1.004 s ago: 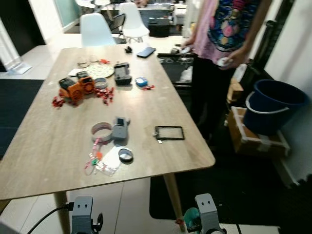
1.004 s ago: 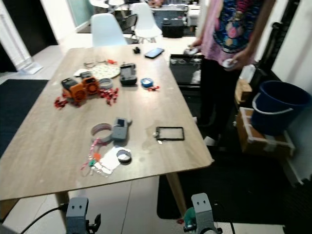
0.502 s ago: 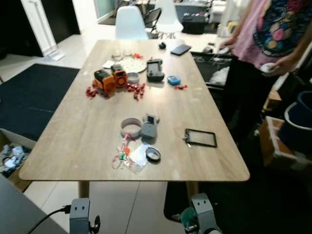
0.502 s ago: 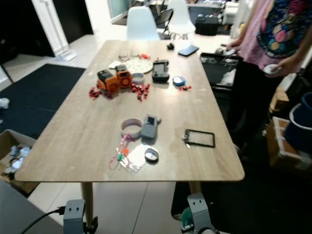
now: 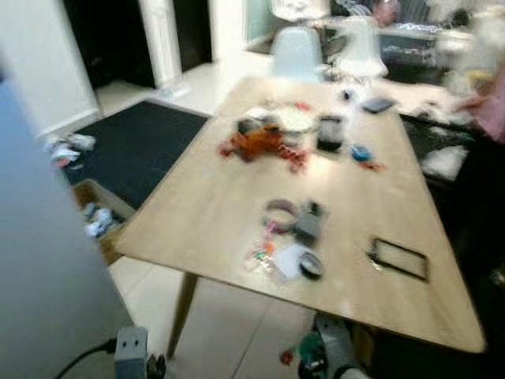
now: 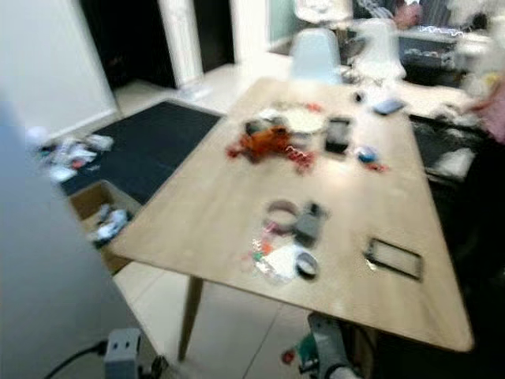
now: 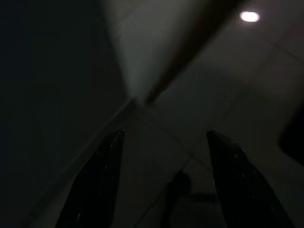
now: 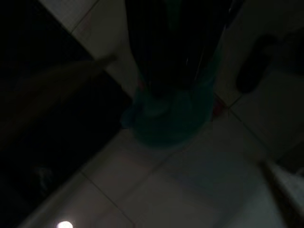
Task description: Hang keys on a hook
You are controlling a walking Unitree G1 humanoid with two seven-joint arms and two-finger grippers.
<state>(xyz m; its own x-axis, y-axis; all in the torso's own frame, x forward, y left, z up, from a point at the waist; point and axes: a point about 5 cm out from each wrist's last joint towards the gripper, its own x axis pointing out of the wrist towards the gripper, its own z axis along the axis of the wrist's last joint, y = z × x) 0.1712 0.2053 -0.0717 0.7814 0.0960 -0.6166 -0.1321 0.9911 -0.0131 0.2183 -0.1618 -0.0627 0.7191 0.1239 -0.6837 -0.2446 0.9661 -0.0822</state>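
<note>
Two silver-grey arms low in the head views, left arm [image 5: 132, 353] boxy with a black cable looping off it, right arm [image 5: 335, 354] rounded, left gripper [image 7: 166, 185] with two long, shiny black pointed fingers [image 7: 97, 183], right gripper [image 8: 175, 52] dark and black

- Very dark throughout.
- Left tool [image 7: 161, 183] hanging over a tiled floor [image 7: 237, 85], its two black fingers [image 7: 92, 183] set wide apart with nothing between them.
- Small bright light reflection [image 7: 250, 16] on the tiles.
- Slanted dark bar [image 7: 183, 64] crossing above the floor, too dim to identify.
</note>
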